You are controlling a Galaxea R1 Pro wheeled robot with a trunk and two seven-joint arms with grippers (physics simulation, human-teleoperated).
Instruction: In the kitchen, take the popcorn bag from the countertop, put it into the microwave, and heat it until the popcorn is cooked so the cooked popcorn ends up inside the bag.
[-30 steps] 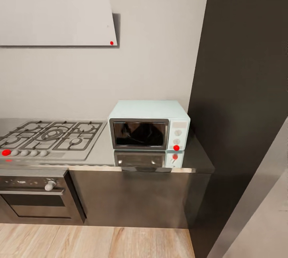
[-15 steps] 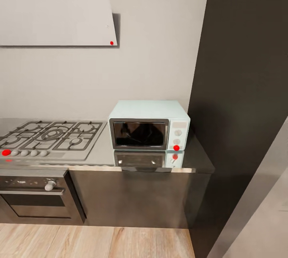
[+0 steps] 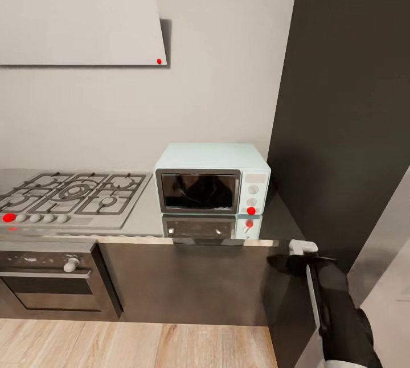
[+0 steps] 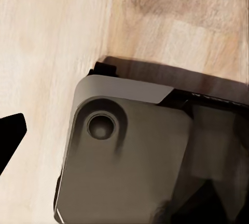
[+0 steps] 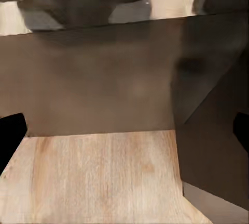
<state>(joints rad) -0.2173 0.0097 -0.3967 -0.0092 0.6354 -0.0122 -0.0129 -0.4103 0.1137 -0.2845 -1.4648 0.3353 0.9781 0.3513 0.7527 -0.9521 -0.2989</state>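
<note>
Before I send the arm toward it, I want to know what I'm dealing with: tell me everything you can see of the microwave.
The microwave is a pale mint-blue box with rounded edges. Its door is shut, a steel-grey frame around a dark, reflective glass window. Right of the door is a light control panel with two white knobs, one above the other, and a small red round light below them. It stands upright on the grey reflective countertop, right of the gas hob, near the wall. Nothing else touches it.

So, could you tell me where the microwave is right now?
In the head view, the microwave sits door shut at the right end of the countertop, just right of the gas hob and beside the tall dark cabinet.
</note>
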